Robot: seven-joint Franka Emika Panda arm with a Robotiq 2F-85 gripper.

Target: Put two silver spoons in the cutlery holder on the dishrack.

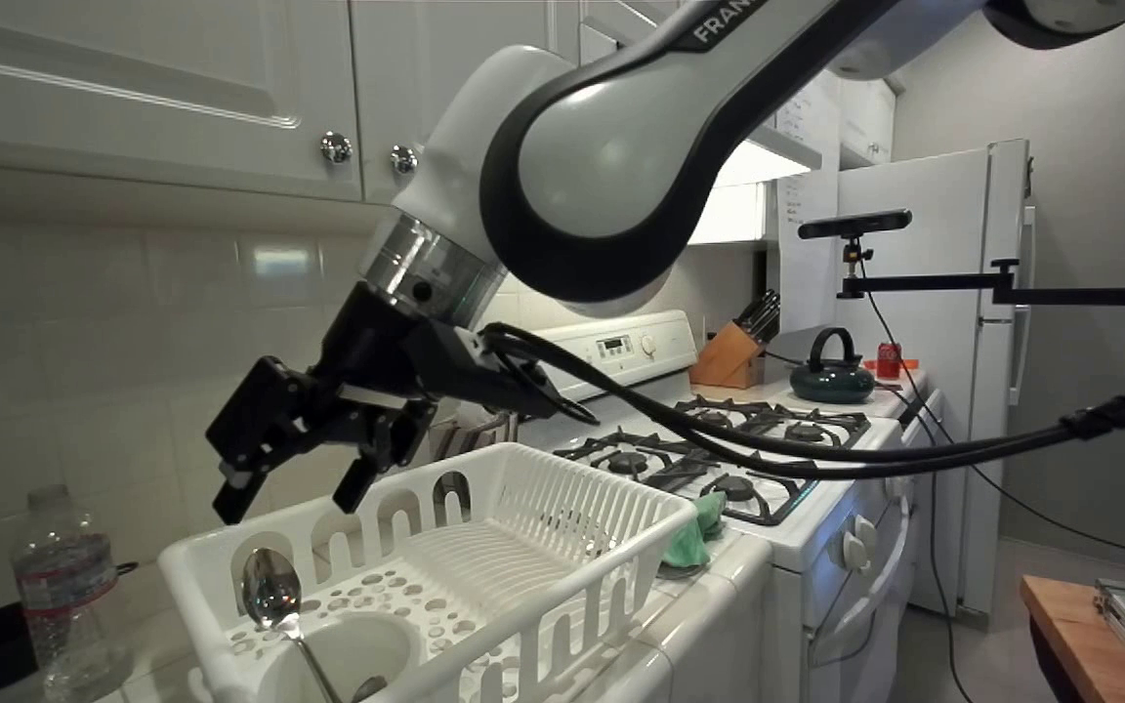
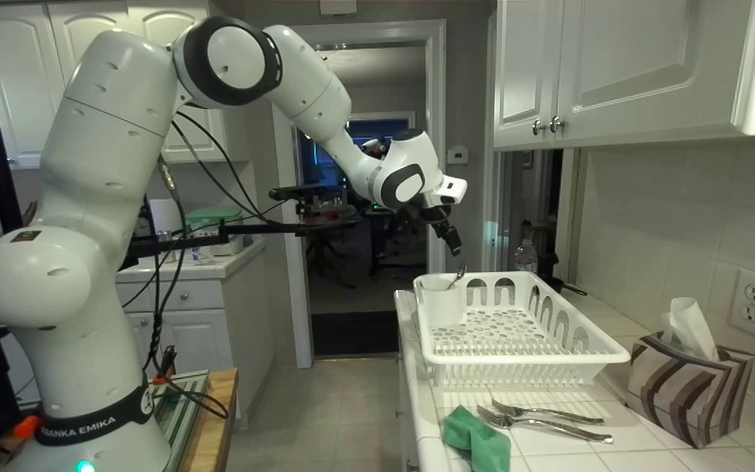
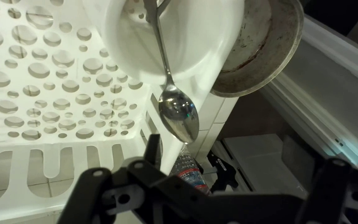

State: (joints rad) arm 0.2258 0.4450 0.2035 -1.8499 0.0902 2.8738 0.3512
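Observation:
The white dishrack stands on the counter. Its cutlery holder is a rounded white cup in one corner. A silver spoon leans in the holder, handle down, its bowl above the rim. A second thin metal piece crosses its handle in the wrist view; I cannot tell what it is. No second spoon bowl shows. My gripper is open and empty, above the spoon's bowl and apart from it.
Two forks and a green cloth lie before the rack. A tissue box stands beside it. A bottle and a metal pan are near the holder's end. Cabinets hang above; a stove is beyond.

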